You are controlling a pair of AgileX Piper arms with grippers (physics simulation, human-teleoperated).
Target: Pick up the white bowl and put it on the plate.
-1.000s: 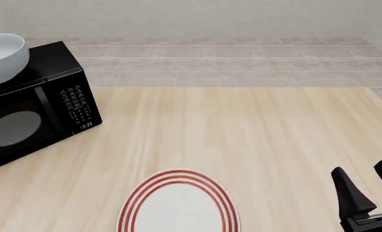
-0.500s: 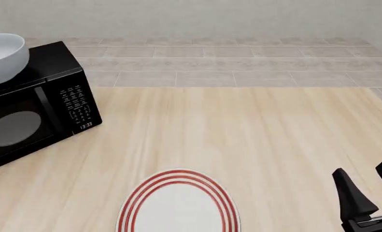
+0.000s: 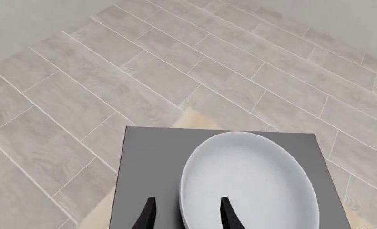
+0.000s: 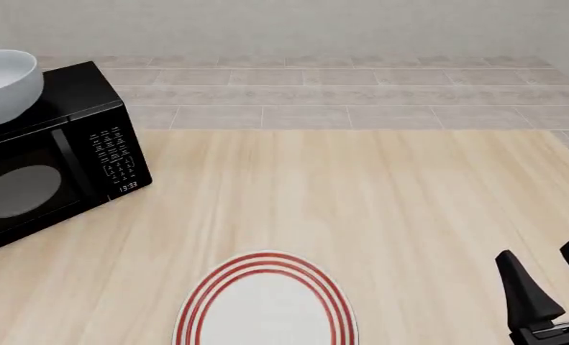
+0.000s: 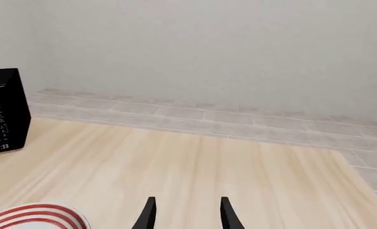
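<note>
The white bowl (image 4: 4, 83) sits upright on top of a black microwave (image 4: 49, 154) at the far left. In the left wrist view the bowl (image 3: 252, 181) lies just below my left gripper (image 3: 187, 214). That gripper is open, with one finger over the bowl's inside and the other outside its rim. The plate (image 4: 265, 302), with red rings, lies flat at the table's near edge, partly cut off. My right gripper (image 4: 550, 277) stands open and empty at the near right, well away from the plate (image 5: 35, 217). The left arm does not show in the front view.
The microwave (image 5: 4, 109) stands at the table's left side with its door shut and its clock lit. Its dark top (image 3: 150, 162) surrounds the bowl. A tiled floor (image 4: 342, 93) lies beyond the table's far edge.
My right gripper has sunk very slightly toward the near edge. The bowl, plate and microwave have not moved.
</note>
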